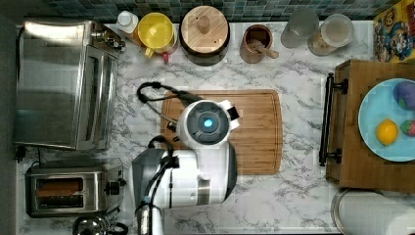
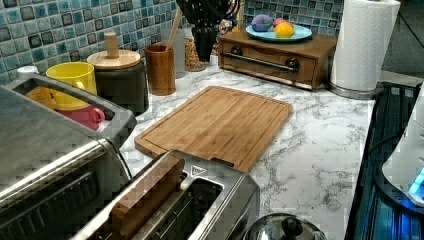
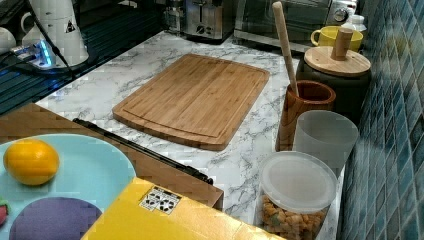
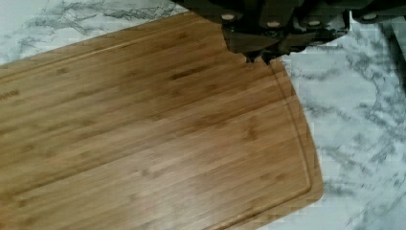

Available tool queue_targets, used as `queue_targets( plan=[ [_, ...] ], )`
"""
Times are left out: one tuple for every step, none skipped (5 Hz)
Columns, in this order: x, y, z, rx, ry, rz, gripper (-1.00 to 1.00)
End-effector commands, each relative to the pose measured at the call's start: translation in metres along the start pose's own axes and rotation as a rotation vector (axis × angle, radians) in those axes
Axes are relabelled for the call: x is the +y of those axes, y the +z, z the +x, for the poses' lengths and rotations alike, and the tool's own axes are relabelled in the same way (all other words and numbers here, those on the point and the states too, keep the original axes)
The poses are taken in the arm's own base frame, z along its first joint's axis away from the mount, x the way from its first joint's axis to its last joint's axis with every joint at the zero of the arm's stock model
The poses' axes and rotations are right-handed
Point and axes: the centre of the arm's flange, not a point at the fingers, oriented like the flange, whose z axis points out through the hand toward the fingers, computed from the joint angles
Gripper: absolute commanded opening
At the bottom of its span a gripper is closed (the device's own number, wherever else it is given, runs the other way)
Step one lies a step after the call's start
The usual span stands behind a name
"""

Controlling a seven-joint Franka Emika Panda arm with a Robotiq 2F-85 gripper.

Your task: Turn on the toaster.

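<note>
Overhead, the claw hangs clenched and empty above the cutting board.

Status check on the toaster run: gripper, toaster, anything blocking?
Gripper shut, empty, above the cutting board. Toaster untouched at the top view's lower left, something brown in one slot, lever side facing the arm. Nothing in the way.

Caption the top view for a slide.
Arm over the cutting board; toaster untouched at the top view's lower left.
</note>
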Motion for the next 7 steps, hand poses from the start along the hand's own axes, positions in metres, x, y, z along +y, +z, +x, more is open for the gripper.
queue_targets(
  plan=[
    [-0.109,0.002,-0.108,0.008,-0.331,0.068,-1.00],
    [-0.119,0.002,-0.134,-0.006,-0.375,0.092,-1.00],
    [-0.133,0.015,-0.157,-0.032,-0.418,0.057,-1.00],
    [-0.141,0.029,-0.179,-0.047,-0.459,0.031,-1.00],
    [-0.154,0.048,-0.201,-0.081,-0.503,0.001,-1.00],
    [-0.164,0.068,-0.219,-0.079,-0.521,-0.032,-1.00],
    [-0.160,0.076,-0.218,-0.081,-0.501,0.001,-1.00]
  ],
)
